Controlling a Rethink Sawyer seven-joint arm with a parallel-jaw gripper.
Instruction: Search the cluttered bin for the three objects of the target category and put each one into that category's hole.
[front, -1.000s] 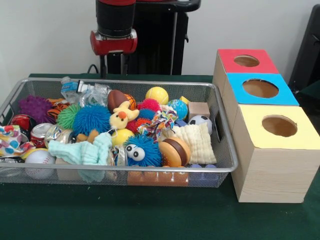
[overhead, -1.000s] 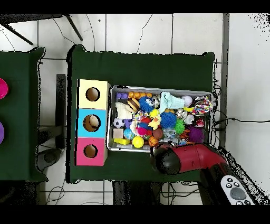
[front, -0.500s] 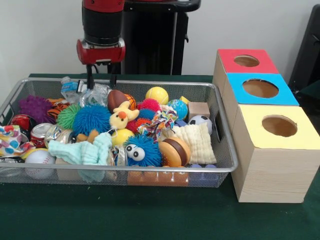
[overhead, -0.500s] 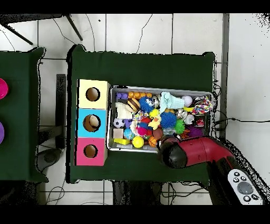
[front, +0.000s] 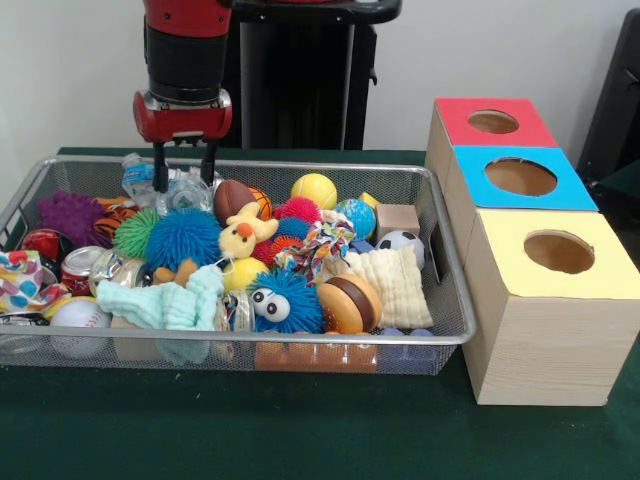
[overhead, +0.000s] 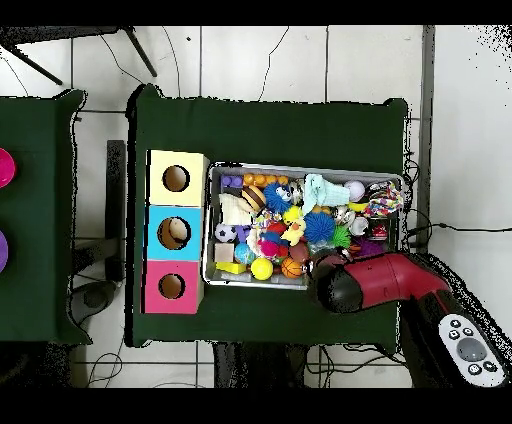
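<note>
My gripper (front: 184, 172) hangs open at the back left of the wire bin (front: 300, 338), its two black fingers apart just above a crumpled clear plastic bottle (front: 150, 180). Nothing is held. The bin is heaped with toys: a yellow ball (front: 314, 190), a brown football (front: 234, 198), a soccer ball (front: 401, 241), a baseball (front: 78, 317), spiky blue (front: 183, 236) and green (front: 135, 232) balls, and a crushed can (front: 80, 266). Seen from overhead, the red arm (overhead: 385, 283) covers the gripper at the bin's (overhead: 300, 168) lower right corner.
Three wooden boxes with round holes stand beside the bin: red-topped (front: 493, 122), blue-topped (front: 520, 177), yellow-topped (front: 558, 253). Overhead they show as yellow (overhead: 176, 178), blue (overhead: 174, 233) and red (overhead: 171, 286). A plush duck (front: 243, 236), a white cloth (front: 394, 280) and a toy burger (front: 347, 303) lie mid-bin.
The arm has swung left in the front view and come lower, from behind the bin's back rim to over the plastic bottle. Bin contents have not shifted.
</note>
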